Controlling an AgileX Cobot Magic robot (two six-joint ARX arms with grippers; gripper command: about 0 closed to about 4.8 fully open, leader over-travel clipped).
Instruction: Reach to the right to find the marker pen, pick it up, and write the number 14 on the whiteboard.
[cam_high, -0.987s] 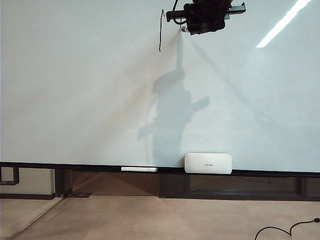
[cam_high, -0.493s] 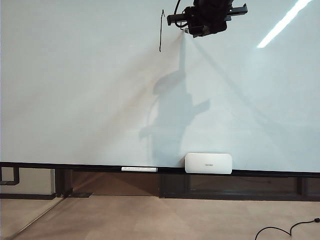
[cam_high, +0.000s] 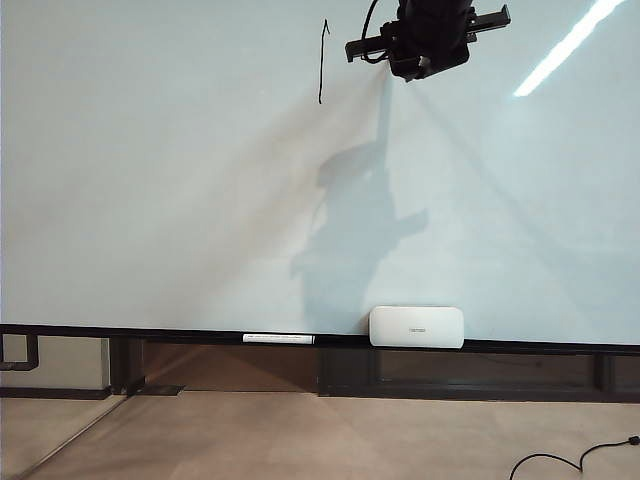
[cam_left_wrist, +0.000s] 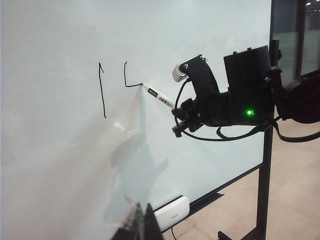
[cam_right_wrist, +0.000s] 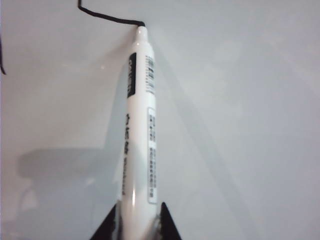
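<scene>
Right wrist view: marker pen (cam_right_wrist: 138, 140) label print unreadable.

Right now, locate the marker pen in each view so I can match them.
Exterior view: hidden behind the right gripper near the whiteboard's top.
Left wrist view: marker pen slants from that gripper to the board.
Right wrist view: pen fills the centre, clamped.
Shared landmark: the vertical stroke.

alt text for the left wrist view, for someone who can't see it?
The right gripper holds the marker pen with its nib on the whiteboard, drawing an L-shaped line beside a finished vertical stroke. A small white box sits on the board's bottom rail, and the left gripper's fingertips show at the frame's lower edge.
</scene>
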